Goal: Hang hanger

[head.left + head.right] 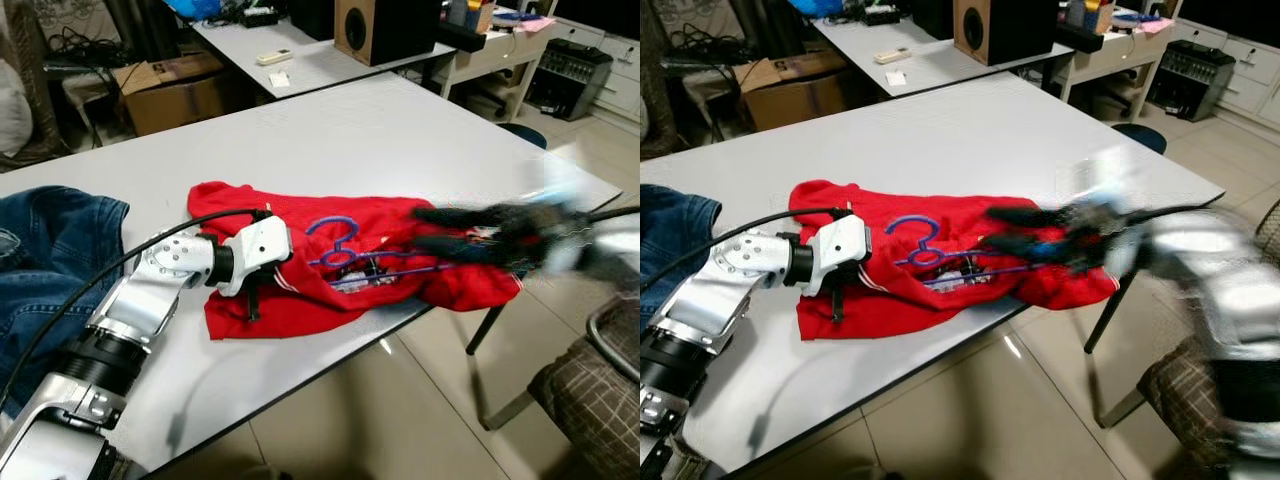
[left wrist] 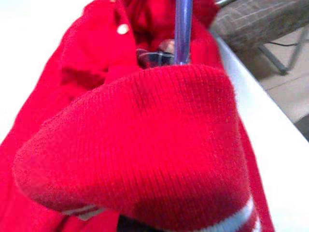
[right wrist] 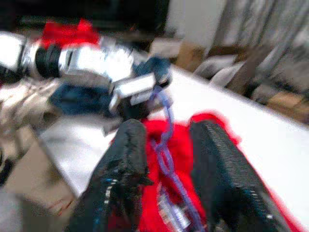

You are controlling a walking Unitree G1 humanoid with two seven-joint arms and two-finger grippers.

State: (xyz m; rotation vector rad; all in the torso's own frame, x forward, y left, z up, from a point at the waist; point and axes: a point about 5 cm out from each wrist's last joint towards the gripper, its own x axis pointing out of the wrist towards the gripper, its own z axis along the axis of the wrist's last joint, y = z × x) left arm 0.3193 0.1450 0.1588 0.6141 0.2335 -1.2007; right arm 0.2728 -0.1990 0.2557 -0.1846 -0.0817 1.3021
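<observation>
A purple hanger (image 1: 345, 250) is laid on a red sweater (image 1: 300, 290) spread near the front edge of a white table (image 1: 400, 130). Its hook is curled toward the table's middle, and its bar is run across the sweater toward the right gripper (image 1: 425, 230). The hanger is thin, glossy plastic; part of it is tucked at the sweater's neck, where a dark checked collar or label is seen.

The right gripper is blurred, reaching in from the right over the sweater. In the right wrist view its two black fingers (image 3: 120, 164) are seen spread apart, and the hanger's purple bar (image 3: 166, 154) is seen lying in the gap between them, apart from both. Nothing is held by these jaws.

The left gripper (image 1: 255, 300) is set on the sweater's left part, its white wrist over the red cloth. In the left wrist view a ribbed red fold with a white stripe is bunched right before the camera, hiding the fingers; whether those jaws are released or clenched cannot be told. The hanger's bar is seen beyond the fold.

Blue jeans (image 1: 50, 260) are lying on the table's left end.
</observation>
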